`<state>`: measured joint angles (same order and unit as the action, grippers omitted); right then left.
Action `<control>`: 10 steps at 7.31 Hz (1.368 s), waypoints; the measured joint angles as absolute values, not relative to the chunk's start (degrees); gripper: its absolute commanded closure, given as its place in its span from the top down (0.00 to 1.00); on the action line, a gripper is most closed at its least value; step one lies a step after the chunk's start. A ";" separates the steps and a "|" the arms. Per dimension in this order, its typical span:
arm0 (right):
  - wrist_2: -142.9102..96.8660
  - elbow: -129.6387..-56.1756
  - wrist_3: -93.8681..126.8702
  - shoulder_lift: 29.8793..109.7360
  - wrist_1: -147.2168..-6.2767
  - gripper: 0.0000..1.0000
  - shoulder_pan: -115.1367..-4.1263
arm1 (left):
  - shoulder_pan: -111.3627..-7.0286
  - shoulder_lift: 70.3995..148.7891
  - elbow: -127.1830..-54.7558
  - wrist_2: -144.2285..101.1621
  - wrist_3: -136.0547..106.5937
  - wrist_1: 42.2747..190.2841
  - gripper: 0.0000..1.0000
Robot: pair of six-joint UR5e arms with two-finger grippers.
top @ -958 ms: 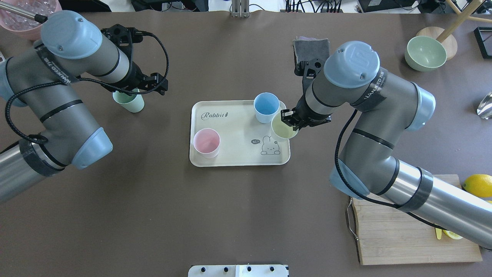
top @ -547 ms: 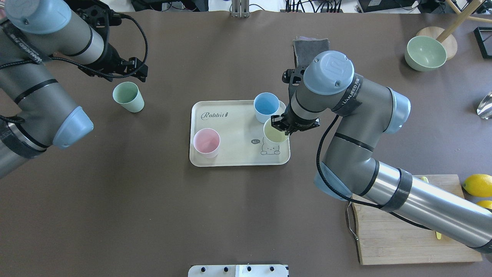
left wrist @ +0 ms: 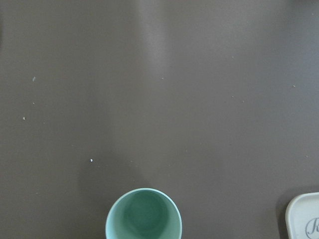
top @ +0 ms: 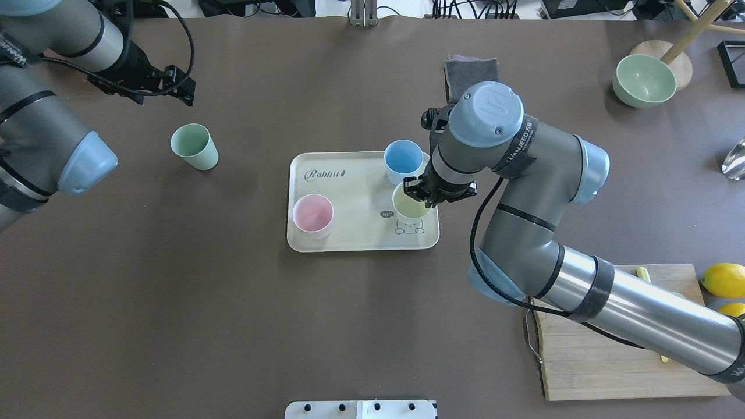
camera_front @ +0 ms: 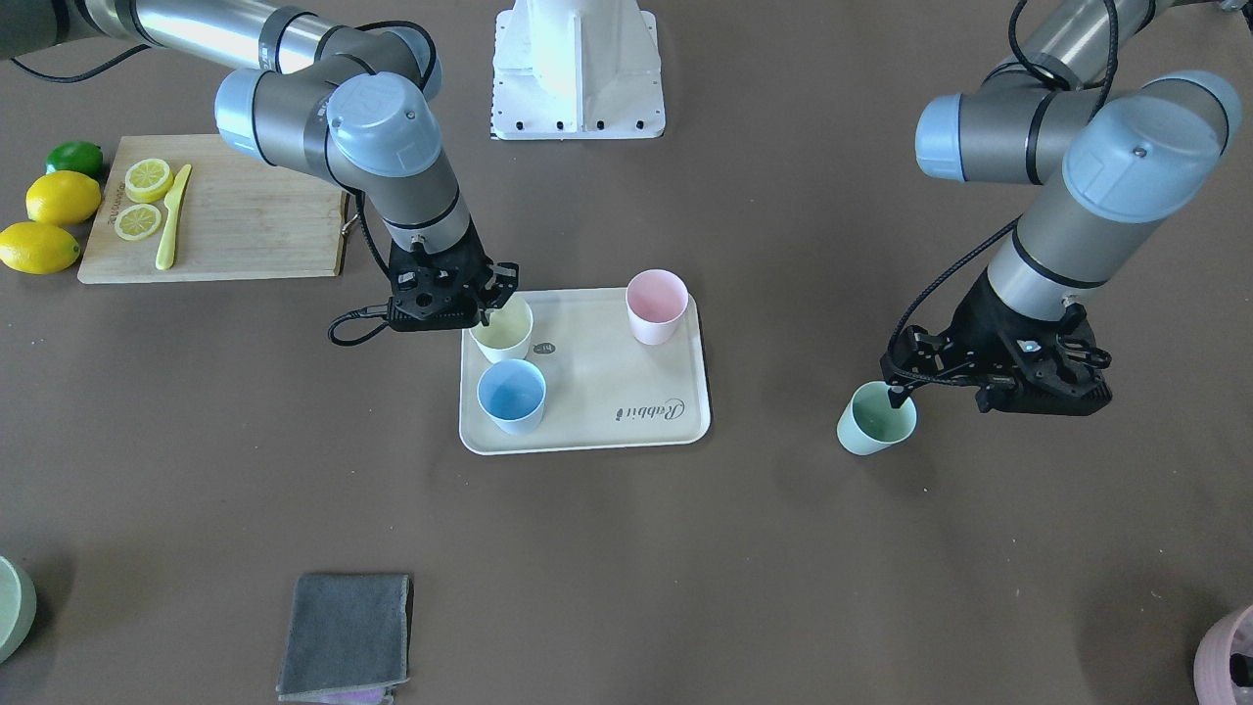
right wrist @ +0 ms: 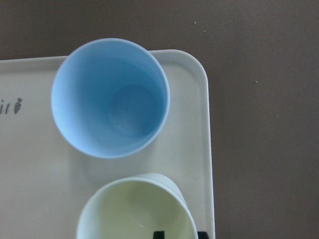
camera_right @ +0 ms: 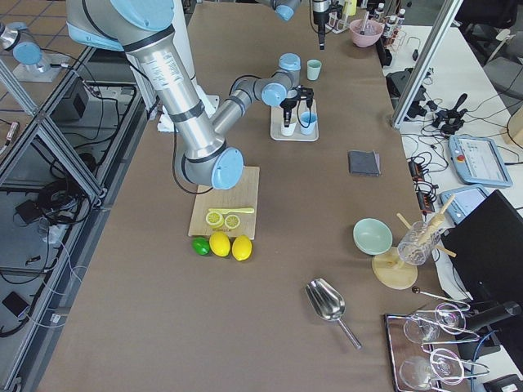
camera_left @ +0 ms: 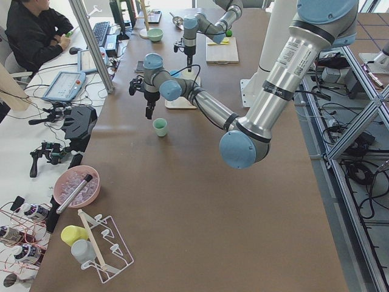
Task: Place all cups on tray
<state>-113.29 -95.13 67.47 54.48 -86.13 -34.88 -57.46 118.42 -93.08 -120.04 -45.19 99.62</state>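
The cream tray (top: pixel 349 192) lies mid-table, also in the front view (camera_front: pixel 597 372). On it stand the blue cup (top: pixel 403 160) and the pink cup (top: pixel 312 214). My right gripper (top: pixel 420 195) is starting to open on the rim of the yellow cup (top: pixel 409 205) over the tray's rabbit drawing; I cannot tell if the cup touches the tray. The right wrist view shows the blue cup (right wrist: pixel 109 97) and the yellow cup (right wrist: pixel 134 211) close together. The mint green cup (top: pixel 192 144) stands upright on the table left of the tray. My left gripper (top: pixel 166 87) is open, empty and raised, apart from it.
A pale green bowl (top: pixel 643 80) sits far right. A grey cloth (top: pixel 471 70) lies behind the right arm. A wooden cutting board (top: pixel 617 361) and lemons (top: pixel 723 280) are at the near right. A mauve pot (camera_front: pixel 1229 656) is at the far left corner.
My right gripper has carried the yellow cup leftward from the tray's right edge to over the rabbit drawing. My left arm has drawn back up and left, away from the mint cup, which stayed put.
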 measured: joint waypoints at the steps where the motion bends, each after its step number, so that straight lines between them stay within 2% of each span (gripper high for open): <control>1: -113.31 -95.27 69.30 54.00 -86.15 1.00 -34.81 | -57.52 118.59 -92.10 -120.04 -44.91 99.81 0.97; 5: -117.01 -97.98 70.75 53.78 -86.90 1.00 -38.24 | -57.11 118.86 -83.87 -119.67 -44.26 108.41 0.97; 9: -122.09 -99.07 67.64 54.37 -88.69 1.00 -44.39 | -55.51 115.54 -83.33 -119.68 -45.67 114.47 0.97; 10: -122.34 -99.07 66.59 54.41 -89.28 1.00 -45.27 | -54.57 115.25 -83.62 -119.63 -46.41 114.56 0.83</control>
<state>-122.34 -99.07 66.59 54.41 -89.28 -45.27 -54.57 115.25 -83.62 -119.63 -46.41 114.56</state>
